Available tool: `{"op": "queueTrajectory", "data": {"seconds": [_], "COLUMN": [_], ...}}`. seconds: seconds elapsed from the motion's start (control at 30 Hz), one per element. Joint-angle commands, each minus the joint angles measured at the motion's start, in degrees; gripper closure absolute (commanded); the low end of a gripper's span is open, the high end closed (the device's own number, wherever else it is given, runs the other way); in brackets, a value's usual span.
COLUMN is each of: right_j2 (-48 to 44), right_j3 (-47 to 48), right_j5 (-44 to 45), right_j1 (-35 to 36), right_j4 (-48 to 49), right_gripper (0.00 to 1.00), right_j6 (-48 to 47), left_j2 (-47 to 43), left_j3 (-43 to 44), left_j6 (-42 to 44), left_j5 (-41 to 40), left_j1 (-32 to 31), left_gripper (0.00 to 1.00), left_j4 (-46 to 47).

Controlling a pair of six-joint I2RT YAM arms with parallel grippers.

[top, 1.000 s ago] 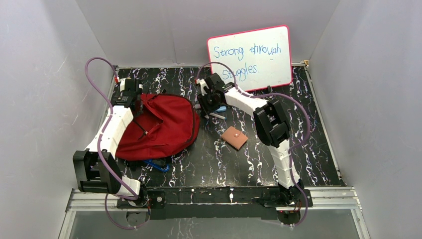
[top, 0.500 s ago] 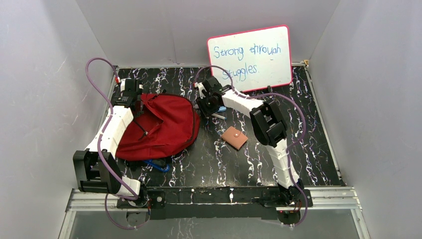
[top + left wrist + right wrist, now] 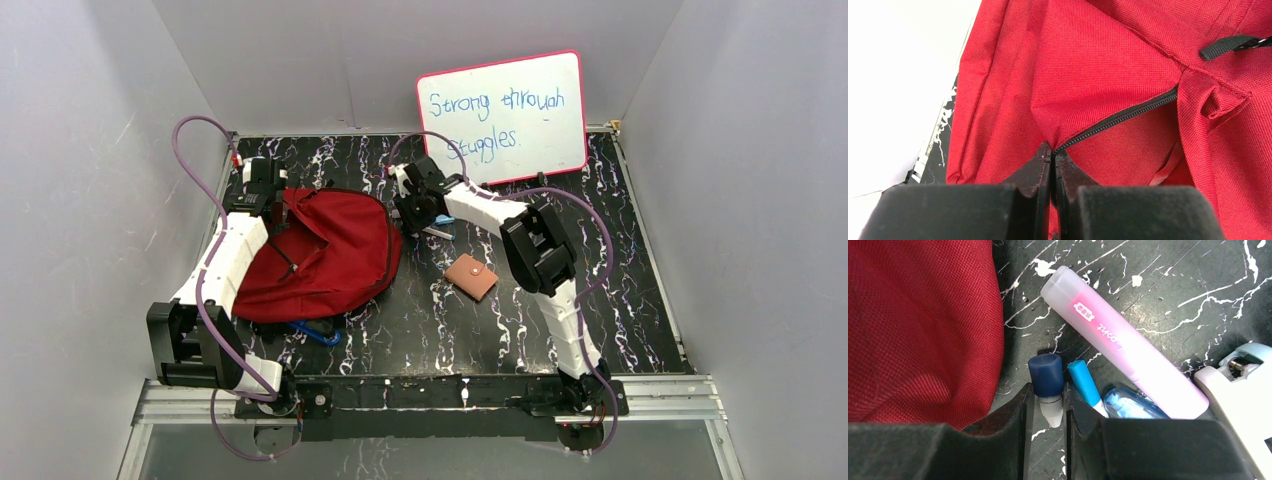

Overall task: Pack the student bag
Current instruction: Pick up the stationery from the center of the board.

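Left gripper (image 3: 1052,157) is clenched on the student bag (image 3: 330,255), its jaws pressed together right where the black zipper (image 3: 1118,120) runs into them. Right gripper (image 3: 1047,395) sits low over the table (image 3: 450,330) with its jaws set narrowly either side of a pen with a dark blue cap (image 3: 1046,374). I cannot tell whether they are actually pressing on its white barrel.

From the top camera, I see the red bag lying on the left half of the black marbled table, slumped against the left arm. A whiteboard (image 3: 503,115) with blue handwriting leans on the back wall, behind the right arm. A small tan wallet (image 3: 471,275) lies flat near the table's middle, apart from the bag.

On the right wrist camera, a pink highlighter (image 3: 1125,362) lies at an angle just beyond the fingers. A pen with a light blue cap (image 3: 1083,382) sits just beside the dark-capped one. The bag's red fabric fills the left side of that view.
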Motion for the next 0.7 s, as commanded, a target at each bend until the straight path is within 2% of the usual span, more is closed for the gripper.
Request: {"op": "queueTrajectory", "data": {"seconds": [0.0,0.2,0.4,0.67], "right_j2": [-4.2,-14.4,-22.6,-24.9], "right_j3": [-4.0,-10.4,-15.7,-17.3], "right_j5": [0.2,2.5,4.0,-11.2], "right_j1": [0.4,0.4,0.4,2.2], "right_j4": [3.1,7.3,13.6,26.5], "right_gripper": [0.78,0.79,0.82,0.83], "right_j6": [-0.3,3.2,7.9,19.4], "left_j2": [-1.2,-1.5,-2.8,-2.8], "left_j3": [-0.2,-0.4,-1.0,-1.0], "left_j6": [0.4,0.8,3.1,4.3], "left_j5": [-0.8,0.2,4.9,8.9], "left_j1": [0.5,0.5,0.5,0.5], "left_gripper": [1.00,1.00,1.00,1.00], "left_j4": [0.3,0.3,1.6,1.6]}}
